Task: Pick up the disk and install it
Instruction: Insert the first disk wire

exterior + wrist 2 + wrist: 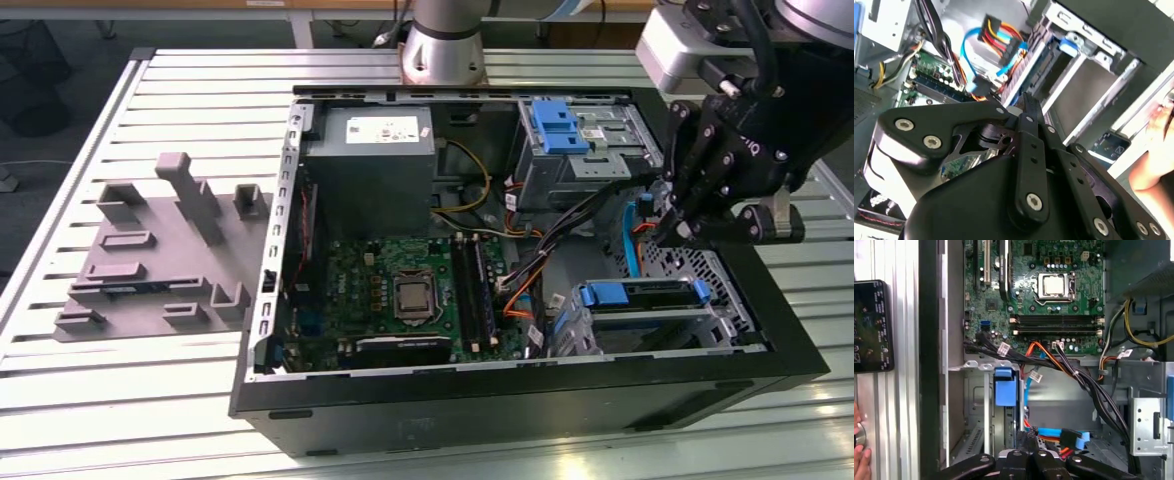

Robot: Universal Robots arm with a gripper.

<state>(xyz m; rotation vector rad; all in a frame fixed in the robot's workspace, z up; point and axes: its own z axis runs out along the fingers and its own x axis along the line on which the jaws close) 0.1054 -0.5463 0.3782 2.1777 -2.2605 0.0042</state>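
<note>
My black gripper hangs over the open computer case, at its end on the exterior view's right. It is above the gap between the two drive cages. In both wrist views its fingers meet, and nothing shows between them. The disk is out of view. A blue plastic bracket sits at the top of the nearer silver drive cage. The bay beside that bracket looks hollow in the first wrist view. Another blue bracket lies flat on the far cage.
Black, orange and light-blue cables run under the gripper from the green motherboard. A grey power supply box fills the far corner. A grey fixture plate lies at the exterior view's left. Outside the case are a dark flat device and a person's hand.
</note>
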